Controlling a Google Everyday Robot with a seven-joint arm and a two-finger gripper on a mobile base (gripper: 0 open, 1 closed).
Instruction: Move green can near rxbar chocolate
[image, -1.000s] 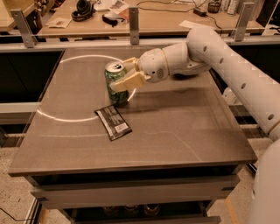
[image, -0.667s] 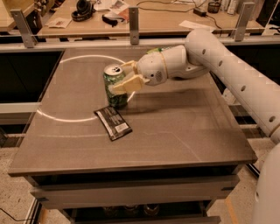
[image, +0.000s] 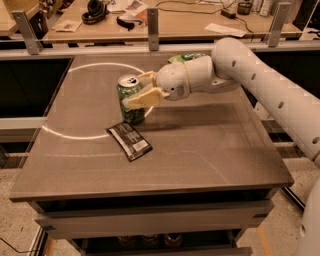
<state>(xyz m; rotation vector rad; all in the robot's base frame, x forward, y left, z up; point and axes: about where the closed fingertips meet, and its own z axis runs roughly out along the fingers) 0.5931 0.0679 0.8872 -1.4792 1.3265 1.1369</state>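
Observation:
The green can (image: 129, 102) stands upright left of the table's middle, its silver top showing. Its base is just behind the far end of the rxbar chocolate (image: 129, 141), a flat black wrapper with a white patch that lies at an angle on the table. My gripper (image: 133, 90) reaches in from the right at the end of the white arm. Its tan fingers (image: 143, 97) sit on either side of the can's upper half, opening. The can's right side is hidden by the fingers.
A green chip bag (image: 186, 57) lies behind the gripper's wrist, mostly hidden. A white arc (image: 75, 136) is painted on the grey table (image: 210, 155). A railing and a cluttered wooden desk (image: 175, 22) stand behind the table.
The gripper and the can have shifted slightly left and toward the front, bringing the can closer to the bar's far end. The bar has turned and shifted slightly.

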